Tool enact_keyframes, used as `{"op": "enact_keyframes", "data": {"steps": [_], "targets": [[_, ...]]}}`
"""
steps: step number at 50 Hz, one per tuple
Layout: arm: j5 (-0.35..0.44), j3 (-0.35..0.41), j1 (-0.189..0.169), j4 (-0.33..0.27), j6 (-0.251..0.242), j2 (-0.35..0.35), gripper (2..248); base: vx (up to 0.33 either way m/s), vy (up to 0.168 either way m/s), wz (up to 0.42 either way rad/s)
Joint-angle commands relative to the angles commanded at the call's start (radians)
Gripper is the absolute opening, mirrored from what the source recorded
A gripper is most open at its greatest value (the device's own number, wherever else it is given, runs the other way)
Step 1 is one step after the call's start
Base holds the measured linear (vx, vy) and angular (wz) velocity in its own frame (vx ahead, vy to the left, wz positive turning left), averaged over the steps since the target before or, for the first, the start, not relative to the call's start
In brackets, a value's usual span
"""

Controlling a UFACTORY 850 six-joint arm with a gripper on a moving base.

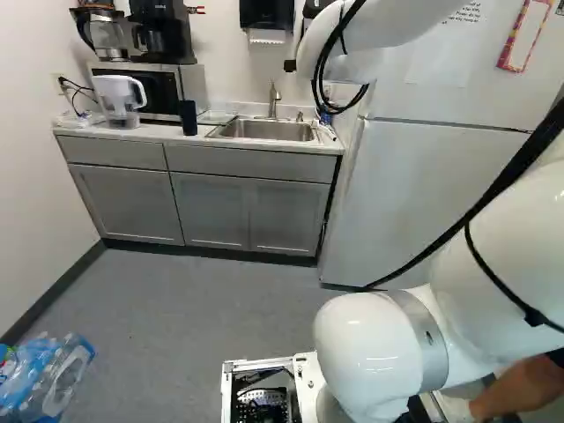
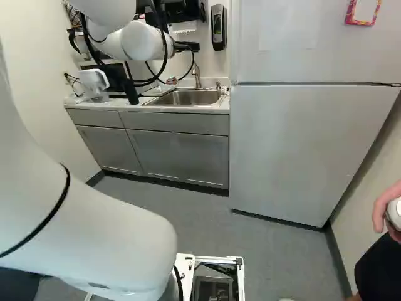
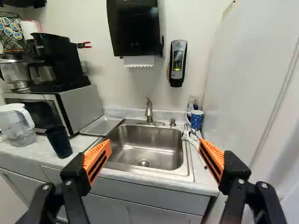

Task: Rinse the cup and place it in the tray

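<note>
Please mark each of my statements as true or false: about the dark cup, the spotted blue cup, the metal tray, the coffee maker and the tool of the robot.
1. The dark cup stands on the counter between the white pitcher and the sink. True.
2. The tool is shut on the dark cup. False: its fingers stand wide open and hold nothing.
3. The spotted blue cup lies in the sink. False: it stands on the counter, beside the sink.
4. The metal tray lies between the microwave and the sink. True.
5. The coffee maker stands on the floor. False: it is on top of the microwave.
</note>
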Motion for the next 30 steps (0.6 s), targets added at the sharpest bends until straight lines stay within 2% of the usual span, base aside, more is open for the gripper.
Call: {"op": "enact_keyframes", "data": {"steps": [30], "targets": [[0.0, 0.0, 0.0, 0.0, 0.0, 0.0, 247, 0.044, -0.006, -0.003]]}}
